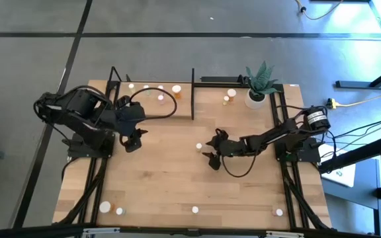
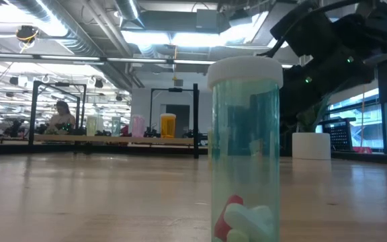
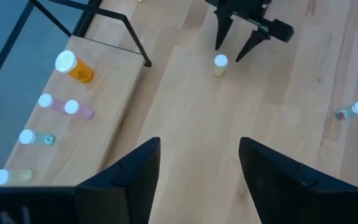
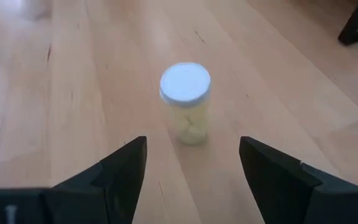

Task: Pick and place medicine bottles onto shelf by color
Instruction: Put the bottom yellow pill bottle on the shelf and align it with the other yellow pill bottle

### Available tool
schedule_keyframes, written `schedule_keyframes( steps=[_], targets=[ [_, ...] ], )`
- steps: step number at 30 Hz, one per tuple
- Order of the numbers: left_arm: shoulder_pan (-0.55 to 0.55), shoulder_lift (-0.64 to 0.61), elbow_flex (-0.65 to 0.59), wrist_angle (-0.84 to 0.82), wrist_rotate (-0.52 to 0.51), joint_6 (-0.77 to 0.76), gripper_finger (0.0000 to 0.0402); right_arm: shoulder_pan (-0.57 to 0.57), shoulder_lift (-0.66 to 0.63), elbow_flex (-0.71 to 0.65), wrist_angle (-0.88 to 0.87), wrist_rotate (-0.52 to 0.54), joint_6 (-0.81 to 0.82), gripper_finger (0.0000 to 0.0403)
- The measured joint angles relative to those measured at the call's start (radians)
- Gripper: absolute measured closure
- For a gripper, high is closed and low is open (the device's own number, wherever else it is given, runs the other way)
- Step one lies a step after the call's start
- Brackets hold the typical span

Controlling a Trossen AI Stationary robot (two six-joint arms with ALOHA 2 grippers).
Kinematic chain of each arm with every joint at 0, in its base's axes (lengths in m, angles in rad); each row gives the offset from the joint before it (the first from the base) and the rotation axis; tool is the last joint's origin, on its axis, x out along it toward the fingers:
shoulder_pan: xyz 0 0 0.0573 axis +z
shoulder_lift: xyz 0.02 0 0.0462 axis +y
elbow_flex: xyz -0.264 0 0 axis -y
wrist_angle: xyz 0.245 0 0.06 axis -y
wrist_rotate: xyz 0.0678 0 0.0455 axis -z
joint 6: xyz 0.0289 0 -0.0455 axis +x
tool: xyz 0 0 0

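Observation:
A small bottle [image 4: 185, 102] with a white cap and a pale yellow body stands upright on its base at the table's middle [image 1: 199, 147]. My right gripper [image 4: 191, 168] is open. Its fingers stand just to the right of the bottle and on either side of its line, apart from it [image 1: 208, 151]. My left gripper [image 1: 132, 140] is open and empty over the table's left half, near the shelf [image 1: 152, 106]. In the left wrist view the shelf [image 3: 104, 81] holds an orange bottle [image 3: 74, 67], two pink bottles [image 3: 61, 106], a green one [image 3: 36, 138] and a pale one [image 3: 11, 177].
A white plant pot [image 1: 256, 99] and two bottles [image 1: 229, 96] stand at the far right. More bottles stand along the near edge [image 1: 111, 209], [image 1: 195, 209], [image 1: 279, 212]. The green one fills the low view [image 2: 245, 151]. A black upright bar [image 1: 192, 92] stands at the shelf's right end.

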Motion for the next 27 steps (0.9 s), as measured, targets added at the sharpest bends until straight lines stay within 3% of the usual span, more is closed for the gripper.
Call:
schedule_keyframes(
  steps=[19,27],
  targets=[
    [0.022,0.000,0.000,0.000,0.002,0.001,0.0190,-0.015,0.118,-0.001,0.169,-0.003,-0.056,0.0144],
    [0.021,0.000,0.000,0.000,0.103,0.009,0.0189,-0.037,0.150,0.016,0.227,-0.012,-0.083,0.0144]
  ],
)
